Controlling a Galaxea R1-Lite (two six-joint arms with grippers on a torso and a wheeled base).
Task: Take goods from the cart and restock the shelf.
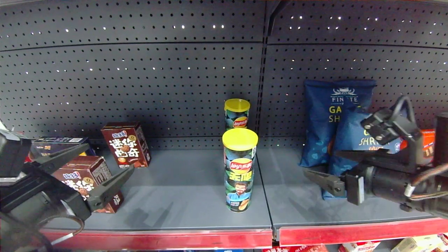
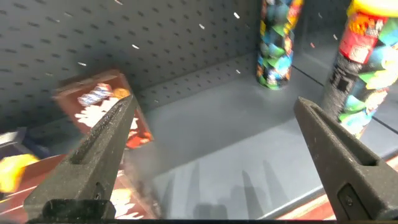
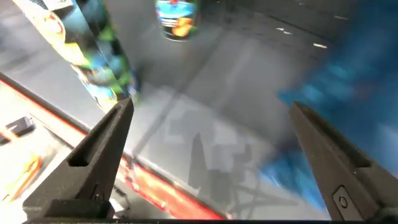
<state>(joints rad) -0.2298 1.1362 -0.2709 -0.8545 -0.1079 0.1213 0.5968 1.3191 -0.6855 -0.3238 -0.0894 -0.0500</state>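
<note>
Two yellow-lidded chip cans stand mid-shelf, one near the front (image 1: 240, 171) and one at the back (image 1: 237, 113). My left gripper (image 1: 111, 156) hovers open and empty at the shelf's left end, just over the nearer of two brown snack boxes (image 1: 87, 178). The other brown box (image 1: 126, 144) stands behind it. In the left wrist view the left gripper (image 2: 214, 106) has a brown box (image 2: 102, 102) beside one finger and both cans (image 2: 360, 68) farther off. My right gripper (image 1: 321, 161) is open and empty before the blue chip bags (image 1: 332, 119). The right gripper (image 3: 211, 106) spans bare shelf between the front can (image 3: 87, 50) and a blue bag (image 3: 348, 112).
A dark blue box (image 1: 59, 144) lies at the far left and an orange box (image 1: 427, 140) sits behind the right arm. The grey shelf (image 1: 182, 189) has bare floor between the boxes and cans. A red front lip (image 1: 157, 239) edges it, with a pegboard wall behind.
</note>
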